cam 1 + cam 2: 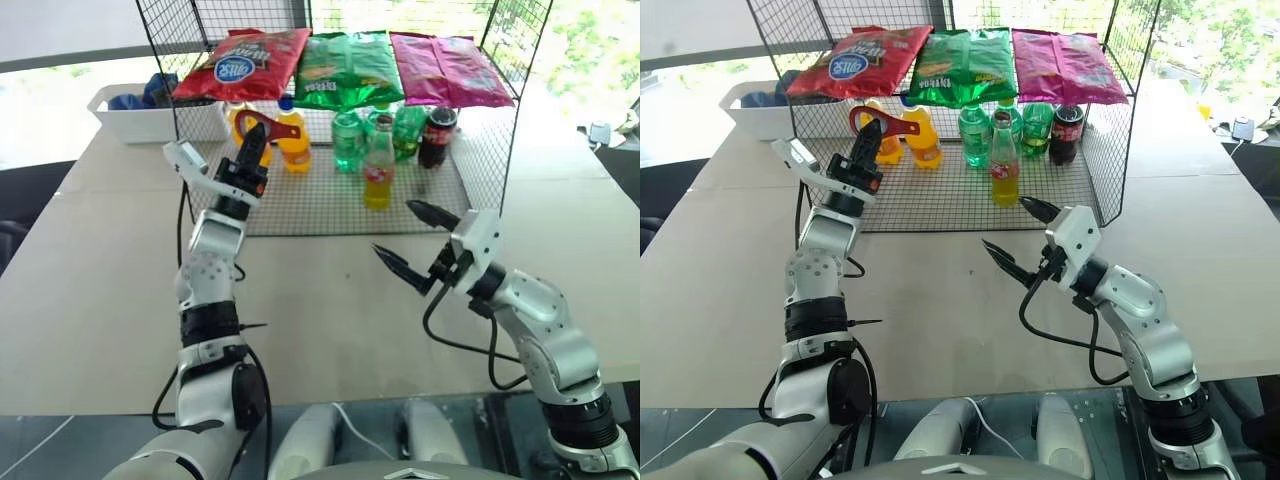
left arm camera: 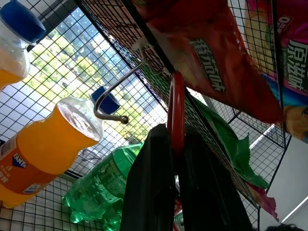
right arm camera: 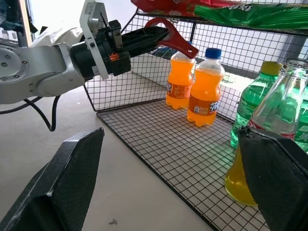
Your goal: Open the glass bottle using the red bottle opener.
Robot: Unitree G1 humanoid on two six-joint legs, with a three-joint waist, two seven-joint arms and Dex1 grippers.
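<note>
Pale tabletop (image 1: pixel 100 300) carries a black wire display rack (image 1: pixel 450 195), with snack bags (image 1: pixel 345 65) lying across its top shelf and drinks standing on its mesh floor.

Glass bottle (image 1: pixel 378 168): upright near the front edge of the mesh floor, roughly central, cap apparently on. Green plastic bottles (image 1: pixel 348 140) stand just behind it; a dark cola bottle (image 1: pixel 437 135) is to its right. Nothing touches it.

Red bottle opener (image 1: pixel 268 126): held aloft by the left gripper (image 1: pixel 252 150), whose two black fingers are clamped together on the ring head. The handle sticks out free beyond the fingertips, in front of the squat orange bottles (image 1: pixel 293 143) at the rack's left side. A bare wire hook (image 2: pixel 113 101) hangs from the rack close by. Opener and glass bottle are well apart.

Right gripper (image 1: pixel 412 243): poised over the table just in front of the rack, jaws spread wide and holding nothing. In the right wrist view the bottle's yellow base sits close beside one finger (image 3: pixel 279 178), not between the two.

Assessment: opener is secured; bottle is neither steadied nor engaged. The step in hand appears to be bringing the tool across. The next move calls for the right gripper to take the opener from the left. Risk: tipping the unsupported bottle.
</note>
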